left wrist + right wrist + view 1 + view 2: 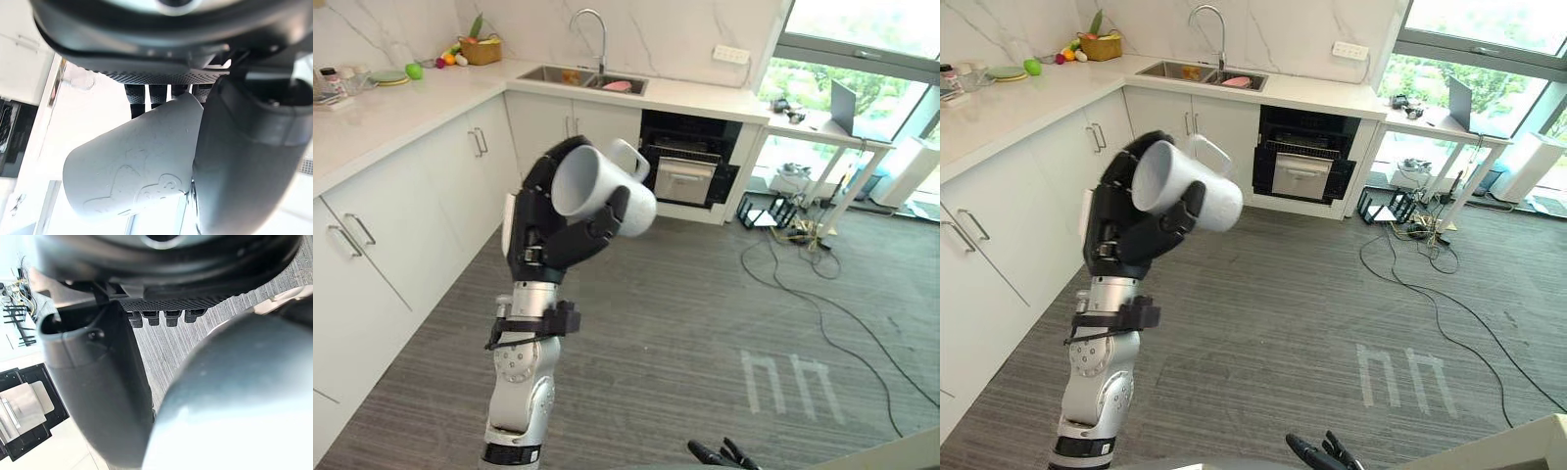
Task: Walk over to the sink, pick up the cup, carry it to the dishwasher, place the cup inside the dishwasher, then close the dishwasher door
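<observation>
I see the L hand (548, 240) up mid-frame, fingers and thumb curled round the white cup (597, 191). The cup lies tilted on its side in that grip, mouth toward the cam, handle up and away, clear of any surface. The dishwasher (683, 174) looks open under the counter (705, 98), just right of the sink (548, 74), well apart from the cup. The R hand (720, 453) sits low at the near edge; it's open.
</observation>
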You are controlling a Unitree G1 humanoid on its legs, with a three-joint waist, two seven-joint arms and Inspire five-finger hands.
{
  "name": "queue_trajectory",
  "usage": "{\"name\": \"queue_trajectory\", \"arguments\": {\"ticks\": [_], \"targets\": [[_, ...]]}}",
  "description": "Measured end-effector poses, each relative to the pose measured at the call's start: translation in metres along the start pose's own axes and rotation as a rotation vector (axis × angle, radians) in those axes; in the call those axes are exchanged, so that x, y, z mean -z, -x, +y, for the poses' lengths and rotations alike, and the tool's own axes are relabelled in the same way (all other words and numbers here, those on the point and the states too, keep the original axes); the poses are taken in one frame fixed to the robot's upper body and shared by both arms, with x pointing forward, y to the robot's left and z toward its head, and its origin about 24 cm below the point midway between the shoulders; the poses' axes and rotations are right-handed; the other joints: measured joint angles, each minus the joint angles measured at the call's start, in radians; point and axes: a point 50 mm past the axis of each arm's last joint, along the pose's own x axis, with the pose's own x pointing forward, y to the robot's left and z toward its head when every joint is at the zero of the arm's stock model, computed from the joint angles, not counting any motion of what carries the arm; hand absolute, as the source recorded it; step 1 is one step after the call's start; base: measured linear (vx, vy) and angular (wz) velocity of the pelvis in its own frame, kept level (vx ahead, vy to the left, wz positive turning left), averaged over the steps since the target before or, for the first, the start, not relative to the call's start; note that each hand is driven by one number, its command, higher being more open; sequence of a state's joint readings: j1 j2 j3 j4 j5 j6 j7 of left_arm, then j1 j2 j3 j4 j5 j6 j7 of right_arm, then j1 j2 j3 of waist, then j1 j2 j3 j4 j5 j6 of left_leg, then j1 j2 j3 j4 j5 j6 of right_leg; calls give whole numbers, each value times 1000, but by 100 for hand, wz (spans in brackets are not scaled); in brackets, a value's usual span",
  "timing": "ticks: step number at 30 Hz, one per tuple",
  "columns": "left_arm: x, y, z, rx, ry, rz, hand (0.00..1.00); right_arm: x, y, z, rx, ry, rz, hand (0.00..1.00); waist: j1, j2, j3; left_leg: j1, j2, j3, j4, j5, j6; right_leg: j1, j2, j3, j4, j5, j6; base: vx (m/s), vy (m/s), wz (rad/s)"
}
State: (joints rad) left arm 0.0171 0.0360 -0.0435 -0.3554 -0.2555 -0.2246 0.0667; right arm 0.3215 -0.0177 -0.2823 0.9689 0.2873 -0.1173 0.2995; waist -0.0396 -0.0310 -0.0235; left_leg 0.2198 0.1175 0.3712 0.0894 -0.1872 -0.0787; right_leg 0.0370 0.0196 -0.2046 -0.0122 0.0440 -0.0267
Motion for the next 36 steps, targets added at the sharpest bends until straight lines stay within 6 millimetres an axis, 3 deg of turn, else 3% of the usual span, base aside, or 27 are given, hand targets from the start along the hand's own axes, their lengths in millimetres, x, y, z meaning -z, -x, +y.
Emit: {"name": "queue_trajectory", "arguments": {"ticks": [7,9,10,11,12,13,15,17,18,19,21,23,25,27,28,29,30,31,32,33,34,35,36], "targets": [[-3,2,20,-114,-40,-7,0,1,1,-7,57,42,1,100,23,6,4,-6,-2,-26,1,18,1,7,-3,-23,1,-5,-6,-22,-14,11],[-1,9,27,-142,-68,15,0,-2,-2,-2,43,68,1,100,26,-8,25,-45,-2,-46,130,13,7,14,-28,-19,32,-44,-2,-46,-31,2],[-1,13,31,-154,-81,29,0,-5,-5,1,28,85,-3,100,29,-14,52,-110,14,-60,305,1,22,18,-43,-15,56,-63,0,-103,-44,-1],[-3,18,31,-162,-96,31,0,-11,-5,-1,19,101,-15,100,32,0,78,-209,57,-66,531,9,36,28,-38,-15,61,-68,-1,-116,-35,-3],[-4,20,30,-162,-99,30,0,-14,-5,-4,18,114,-19,100,36,18,88,-260,85,-71,625,27,61,33,-27,-15,56,-68,-1,-60,-45,-5],[-6,24,27,-166,-83,20,0,-22,-5,-12,24,141,-28,100,52,58,96,-337,150,-85,763,54,82,22,9,-5,117,-86,-4,35,-10,1],[-9,26,29,-163,-95,11,0,-27,-6,-15,31,160,-24,100,42,59,149,-404,181,-116,902,84,98,3,-7,-25,224,-167,-29,48,21,41],[-8,32,36,-179,-137,31,0,-29,-7,-15,36,145,-32,100,45,56,161,-427,152,-112,829,-13,82,-5,-40,-41,236,-174,-30,22,37,47],[-9,32,40,-192,-148,32,0,-36,-10,-13,32,147,-47,100,43,52,183,-429,109,-114,684,-58,61,-5,-74,-53,233,-174,-30,54,92,51],[-6,34,44,-206,-157,49,0,-38,-11,-13,32,147,-44,100,43,50,188,-418,60,-125,474,-48,39,-2,-104,-60,220,-176,-27,45,108,52],[-1,43,52,-244,-168,85,0,-37,-11,-17,39,151,-30,100,47,65,187,-394,21,-198,206,15,-8,23,-119,-63,182,-179,-12,110,139,34],[5,56,60,-285,-177,117,0,-35,-10,-20,41,151,-19,100,55,83,184,-385,33,-245,131,74,-60,61,-128,-62,170,-199,22,214,231,21],[12,61,64,-287,-179,150,0,-33,-8,-22,51,149,-9,100,64,80,176,-380,14,-238,164,108,-47,79,-151,-53,171,-212,50,251,259,3],[18,64,67,-290,-164,181,0,-30,-7,-25,64,142,10,100,82,75,161,-367,-28,-217,184,112,-20,100,-193,-28,172,-225,106,326,306,-24],[21,64,69,-284,-155,193,0,-26,-7,-25,68,132,23,100,77,66,155,-344,-59,-207,177,122,42,89,-222,-5,314,-247,145,405,308,11],[25,62,67,-249,-149,213,0,-22,-6,-23,80,75,8,100,61,55,151,-310,-89,-209,197,106,104,50,-258,12,651,-273,168,355,220,26],[26,61,65,-229,-146,219,0,-21,-6,-22,83,65,4,100,57,46,149,-288,-106,-208,192,95,112,40,-277,8,773,-249,180,371,157,38],[26,59,60,-183,-142,224,0,-18,-5,-24,88,53,5,100,54,20,140,-257,-140,-213,180,82,120,36,-305,-7,876,-144,180,429,125,25],[25,56,51,-111,-132,224,0,-12,-3,-24,96,34,10,100,58,-3,106,-239,-177,-212,139,78,125,22,-331,-5,887,-53,152,420,101,24],[23,54,45,-78,-125,218,0,-13,-3,-24,98,33,3,100,57,-7,95,-228,-185,-214,115,79,126,-2,-328,19,905,1,135,408,95,26],[22,49,33,-6,-111,201,0,-15,0,-28,108,26,-21,100,46,18,97,-196,-183,-233,59,91,141,-46,-305,52,946,86,141,381,61,24],[20,41,23,59,-98,175,0,-12,-1,-22,100,-8,-35,100,38,29,104,-166,-179,-242,30,97,151,-101,-279,70,1007,-35,144,378,39,18],[20,37,19,82,-90,162,0,-12,-2,-18,94,-28,-53,100,36,26,111,-150,-177,-242,18,93,151,-132,-264,70,1026,-102,136,355,-8,1]]}}
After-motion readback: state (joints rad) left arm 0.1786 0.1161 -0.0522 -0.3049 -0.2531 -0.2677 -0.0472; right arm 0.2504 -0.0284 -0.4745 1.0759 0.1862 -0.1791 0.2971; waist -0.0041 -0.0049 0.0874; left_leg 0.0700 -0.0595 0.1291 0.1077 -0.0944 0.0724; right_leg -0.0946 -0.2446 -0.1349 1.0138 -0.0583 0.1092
